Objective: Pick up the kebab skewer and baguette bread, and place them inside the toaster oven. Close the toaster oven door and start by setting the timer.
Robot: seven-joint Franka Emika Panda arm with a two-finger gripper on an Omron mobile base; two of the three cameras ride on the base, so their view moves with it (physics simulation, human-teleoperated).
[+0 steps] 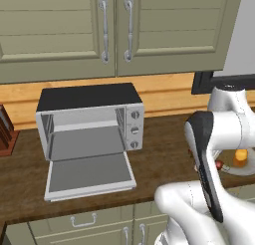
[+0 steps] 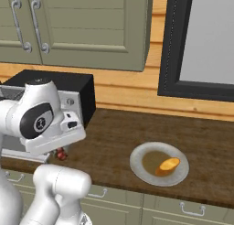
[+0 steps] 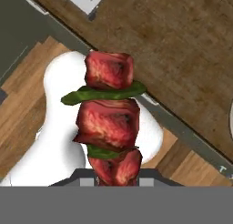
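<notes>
Red meat chunks of the kebab skewer rise from the gripper, whose jaws clench it above the counter, while the baguette bread lies on a plate and the toaster oven stands open.

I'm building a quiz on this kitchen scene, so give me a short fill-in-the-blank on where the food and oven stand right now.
1. The toaster oven door hangs ____, flat over the counter.
2. The gripper is shut on the ____.
3. The baguette bread lies on a round ____.
4. The toaster oven has ____ knobs on its right panel.

Missing words: open; kebab skewer; plate; three
</notes>
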